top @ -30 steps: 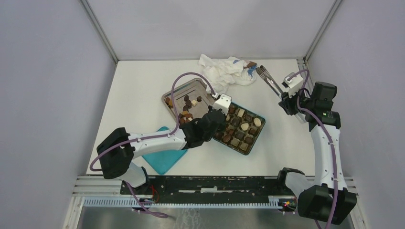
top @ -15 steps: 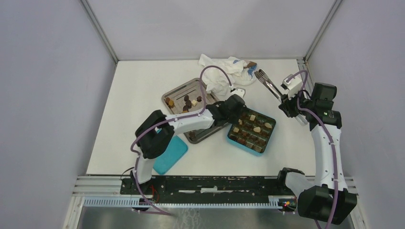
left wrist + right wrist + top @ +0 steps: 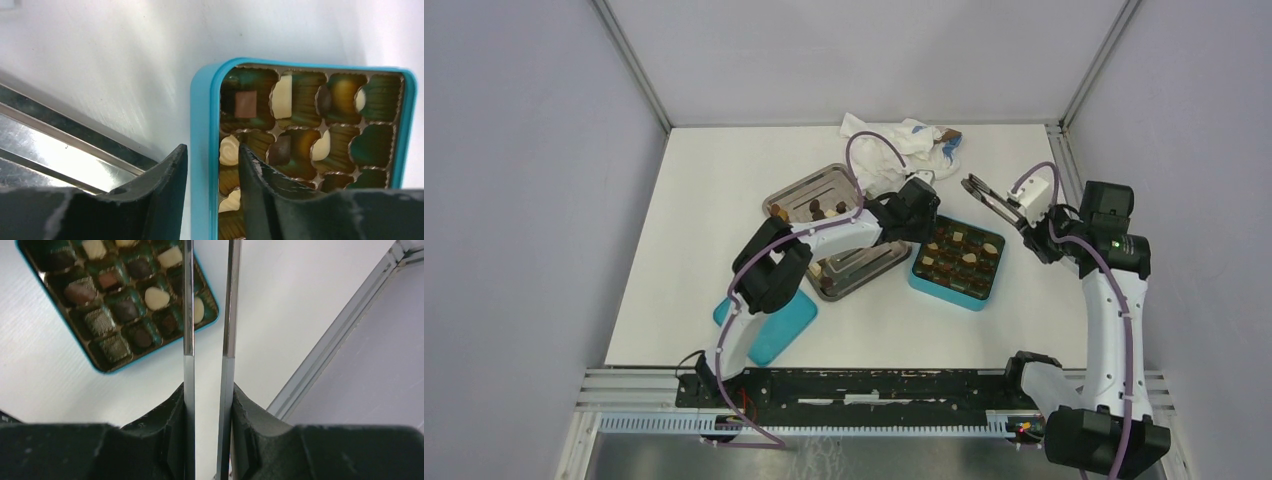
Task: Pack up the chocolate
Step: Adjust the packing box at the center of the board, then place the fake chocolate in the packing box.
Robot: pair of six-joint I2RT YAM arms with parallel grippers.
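Chocolate (image 3: 969, 260) fills most cups of the teal box (image 3: 939, 292), which sits just right of the table's (image 3: 704, 200) middle. A few more dark and cream pieces lie at the far left end of the steel tray (image 3: 864, 265) beside the box. From above, the left gripper (image 3: 927, 228) is at the box's far left corner, its arm stretched over the tray. A teal lid (image 3: 779, 325) lies toward the near left corner, partly hidden by that arm, and a crumpled white cloth (image 3: 894, 150) lies at the far edge. The right gripper (image 3: 1024, 212) hangs right of the box, clenched on metal tongs (image 3: 986, 195) whose tips lie between box and cloth. In the left wrist view the fingers (image 3: 165, 175) stand parted astride the box (image 3: 204, 150) wall, one outside and one inside, with a sliver of gap on each side, so the grip is released. Brown, dark and cream chocolate (image 3: 245, 103) sits in ribbed cups beyond, and the tray (image 3: 50, 150) shows at the left. In the right wrist view the right gripper (image 3: 207, 390) presses on the tongs' (image 3: 188, 315) two blades, which run parallel over a corner of the box (image 3: 104, 370) and bare table. Dark and cream chocolate (image 3: 156, 298) fills the cups there, and a metal rail (image 3: 330, 345) crosses at the right.
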